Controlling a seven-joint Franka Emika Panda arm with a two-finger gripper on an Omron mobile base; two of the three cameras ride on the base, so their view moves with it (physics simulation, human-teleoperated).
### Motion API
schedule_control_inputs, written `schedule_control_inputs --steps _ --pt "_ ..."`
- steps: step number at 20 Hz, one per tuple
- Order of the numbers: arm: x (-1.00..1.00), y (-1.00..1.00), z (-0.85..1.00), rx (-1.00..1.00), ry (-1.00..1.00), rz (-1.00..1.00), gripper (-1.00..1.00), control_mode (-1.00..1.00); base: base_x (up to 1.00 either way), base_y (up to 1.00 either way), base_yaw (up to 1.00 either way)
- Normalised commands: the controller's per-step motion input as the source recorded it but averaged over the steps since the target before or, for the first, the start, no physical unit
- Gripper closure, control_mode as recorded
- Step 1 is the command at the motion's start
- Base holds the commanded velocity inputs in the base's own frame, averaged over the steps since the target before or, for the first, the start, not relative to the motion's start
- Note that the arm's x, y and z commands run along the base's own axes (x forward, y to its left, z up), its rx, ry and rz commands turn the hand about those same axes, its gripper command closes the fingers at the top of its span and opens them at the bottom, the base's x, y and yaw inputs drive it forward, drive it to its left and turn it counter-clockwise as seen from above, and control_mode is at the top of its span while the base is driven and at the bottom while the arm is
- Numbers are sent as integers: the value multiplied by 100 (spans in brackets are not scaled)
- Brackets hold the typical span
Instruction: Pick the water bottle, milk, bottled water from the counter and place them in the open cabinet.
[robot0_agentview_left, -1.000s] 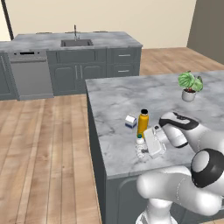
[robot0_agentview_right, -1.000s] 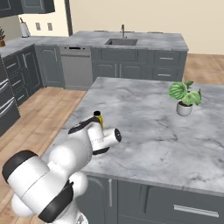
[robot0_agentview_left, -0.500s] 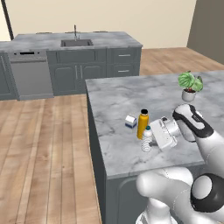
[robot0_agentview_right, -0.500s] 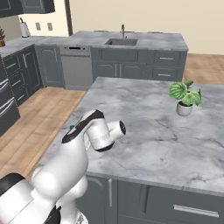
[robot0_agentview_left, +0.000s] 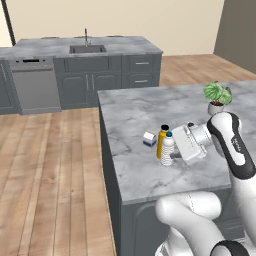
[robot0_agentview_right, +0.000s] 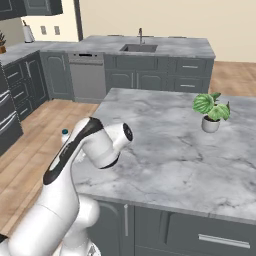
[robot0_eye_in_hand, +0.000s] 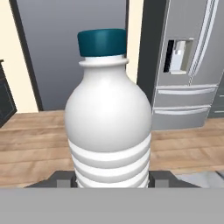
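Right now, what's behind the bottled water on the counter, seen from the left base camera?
The water bottle stands just behind the bottled water, which covers its lower right side. The milk sits further back-left on the counter. The end effector hides the clear bottle's right side.

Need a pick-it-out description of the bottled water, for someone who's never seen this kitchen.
Find the marble island counter; near its front left part three items cluster. The bottled water is the whitish ribbed plastic bottle with a small blue-green cap, between the gripper's fingers. Beside it stand the orange water bottle with a black cap and the small white milk carton.
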Motion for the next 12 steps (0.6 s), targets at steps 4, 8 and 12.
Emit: schedule_control_inputs --steps 4,8,12 --pt "-26 29 60 0 0 0 100 -100 0 0 0" --pt "0 2 0 0 0 0 100 -100 0 0 0" --pt "-21 32 0 -4 -10 5 100 100 -11 23 6"
